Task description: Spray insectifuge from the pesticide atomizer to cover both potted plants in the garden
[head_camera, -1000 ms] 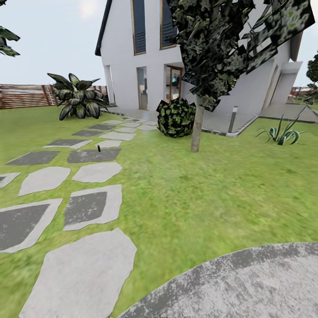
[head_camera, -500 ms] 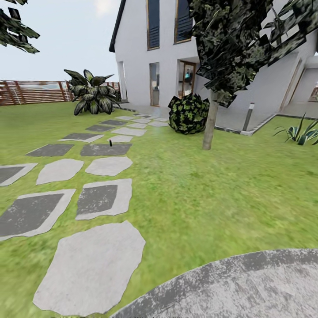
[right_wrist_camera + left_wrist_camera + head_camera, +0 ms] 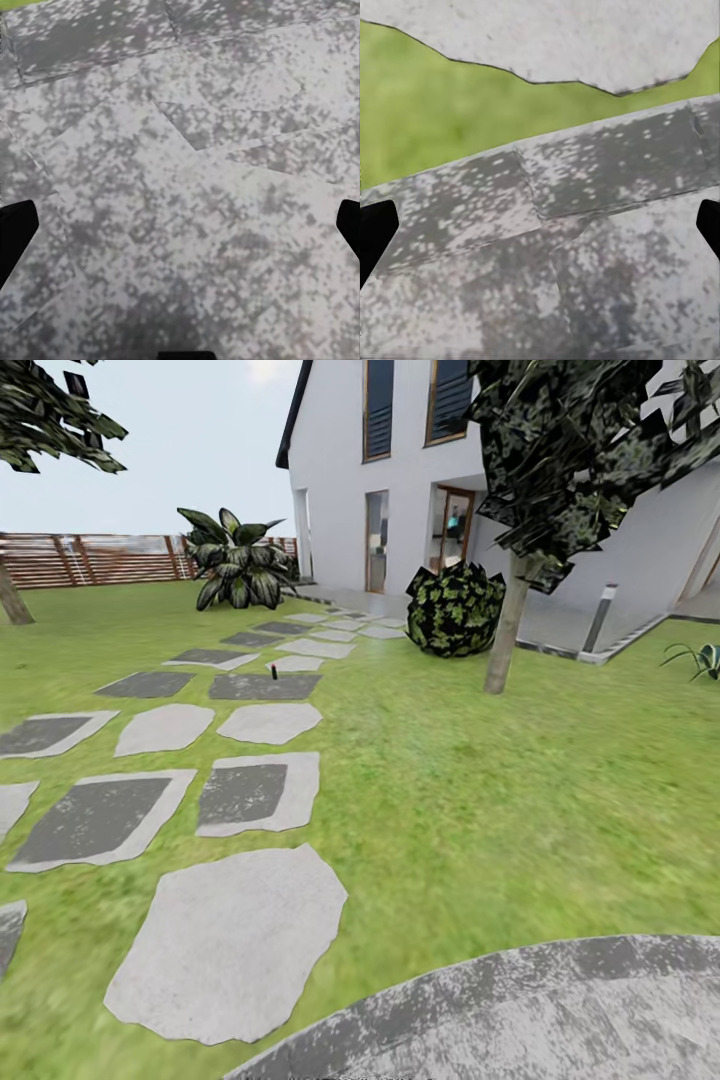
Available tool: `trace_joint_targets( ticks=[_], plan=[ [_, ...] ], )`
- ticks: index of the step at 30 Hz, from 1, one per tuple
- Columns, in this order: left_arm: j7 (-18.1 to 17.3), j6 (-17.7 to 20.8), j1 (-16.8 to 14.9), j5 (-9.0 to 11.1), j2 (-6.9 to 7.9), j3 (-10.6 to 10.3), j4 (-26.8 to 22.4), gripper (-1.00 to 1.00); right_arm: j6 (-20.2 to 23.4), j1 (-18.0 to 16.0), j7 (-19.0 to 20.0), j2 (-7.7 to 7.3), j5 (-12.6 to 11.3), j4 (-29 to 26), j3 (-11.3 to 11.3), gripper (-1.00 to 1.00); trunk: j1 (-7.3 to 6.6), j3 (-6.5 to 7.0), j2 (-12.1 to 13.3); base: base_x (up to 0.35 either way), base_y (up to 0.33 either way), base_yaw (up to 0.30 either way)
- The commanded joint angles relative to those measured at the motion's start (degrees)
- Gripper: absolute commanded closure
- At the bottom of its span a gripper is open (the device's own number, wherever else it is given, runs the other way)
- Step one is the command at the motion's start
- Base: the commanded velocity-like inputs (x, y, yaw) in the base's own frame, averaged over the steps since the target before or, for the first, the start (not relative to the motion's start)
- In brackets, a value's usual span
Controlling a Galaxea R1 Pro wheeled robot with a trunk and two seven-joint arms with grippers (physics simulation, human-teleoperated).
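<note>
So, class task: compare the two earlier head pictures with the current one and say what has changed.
The whole view has slid rightward, so the camera has turned left rather than the things moving: the house, round bush and tree trunk sit further right, and more fence shows. Nothing was grasped or released. The small dark object still stands on the stepping stones.

Rough speckled grey stone paving (image 3: 520, 1010), matt stepping slabs (image 3: 230, 950), slatted brown wood fence (image 3: 90, 558).

I see a green lawn (image 3: 480, 780) carrying flat grey stepping stones (image 3: 232, 950) toward eleven o'clock; a small dark slim object (image 3: 274, 672) stands on one.
</note>
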Motion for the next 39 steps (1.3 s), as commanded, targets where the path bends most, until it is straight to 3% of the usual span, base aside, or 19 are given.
trace_joint_targets(
  ticks=[1, 6, 22, 37, 39],
  plan=[
    [0.02, -0.2, -0.05, 0.07, -0.01, 0.07, 0.06, -1.0, -0.17, -0.02, -0.02, -0.01, 0.03, 0.01, 0.03, -1.0, 0.21, -0.31, -0.43, 0.0, 0.0, 0.168],
    [0.02, -0.2, -0.05, 0.11, -0.01, 0.07, 0.04, -1.0, -0.17, -0.02, -0.02, -0.01, 0.03, 0.03, 0.03, -1.0, 1.31, -1.58, -2.44, 0.0, 0.0, 0.168],
    [0.02, -0.24, -0.04, 0.13, 0.28, 0.14, 0.1, -1.0, -0.17, -0.02, -0.02, -0.01, 0.03, 0.01, 0.03, -1.0, 1.31, -2.78, -2.44, 0.008, 0.0, 0.168],
    [0.1, -0.29, -0.05, 0.15, 0.46, 0.15, 0.13, -1.0, -0.11, -0.02, 0.25, -0.34, 0.17, 0.23, 0.03, -1.0, 1.31, -3.36, -2.44, 0.267, 0.134, 0.088],
    [0.05, -0.29, -0.05, 0.15, 0.49, 0.15, 0.13, -1.0, -0.14, -0.02, 0.16, -0.35, 1.23, 0.91, 0.03, -1.0, 1.31, -3.36, -2.44, 0.294, 0.199, 0.0]
  ],
)
